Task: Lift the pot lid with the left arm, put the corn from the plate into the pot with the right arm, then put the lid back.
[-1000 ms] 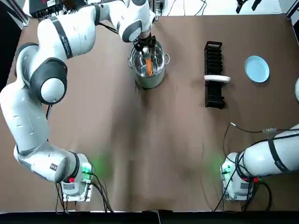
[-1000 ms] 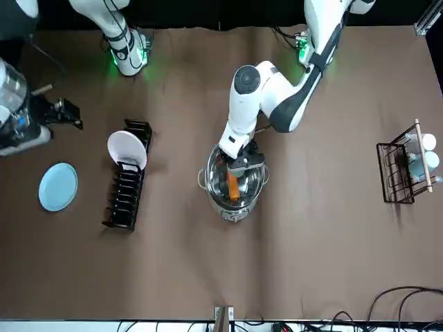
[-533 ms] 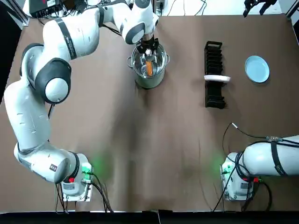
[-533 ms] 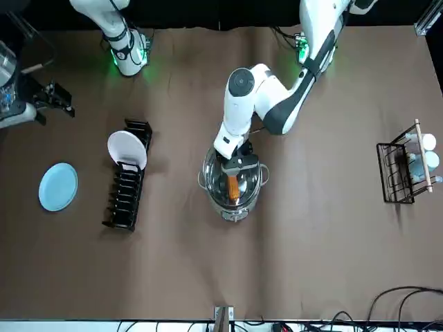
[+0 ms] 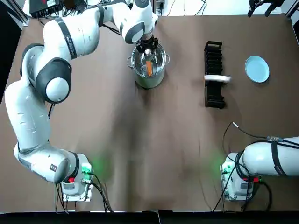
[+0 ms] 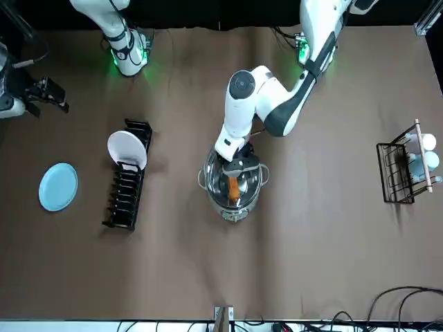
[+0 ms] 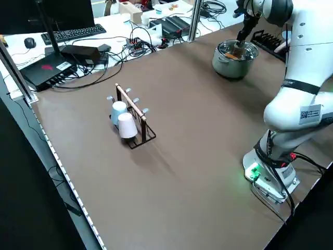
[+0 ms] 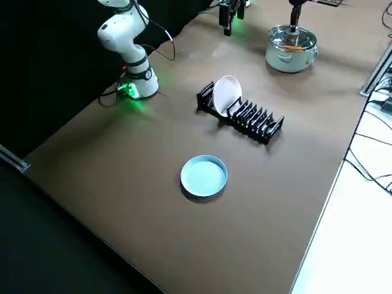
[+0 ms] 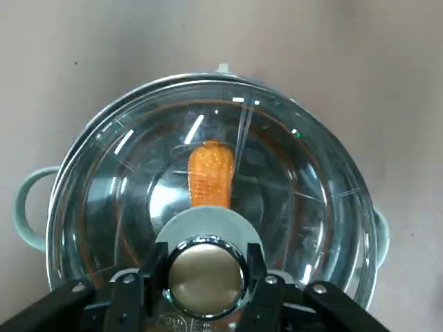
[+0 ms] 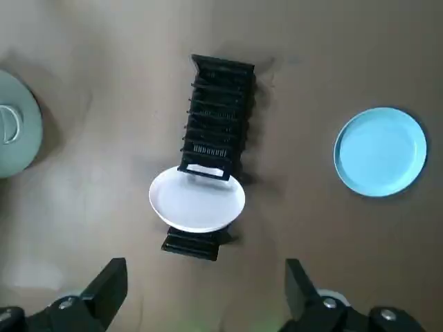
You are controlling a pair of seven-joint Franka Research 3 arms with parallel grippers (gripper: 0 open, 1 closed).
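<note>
The steel pot (image 5: 148,70) stands at the back middle of the table, and its glass lid (image 9: 277,173) rests on the rim. The orange corn (image 9: 210,176) lies inside, seen through the glass (image 6: 233,187). My left gripper (image 5: 147,46) reaches down over the pot, its fingers (image 9: 266,287) shut on either side of the lid's metal knob (image 9: 205,271). The light blue plate (image 5: 257,68) at the back right is bare. My right gripper (image 5: 262,4) hangs open high above the table's far right corner, well away from the plate (image 10: 381,151).
A black dish rack (image 5: 214,74) holding one white plate (image 5: 217,79) stands between the pot and the blue plate. A wire rack with cups (image 6: 405,162) sits near the table's left side. Cables and desk equipment lie beyond the table's back edge.
The left gripper shifted slightly over the pot with the lid and now holds still. The right gripper drew farther back toward the far right corner.
</note>
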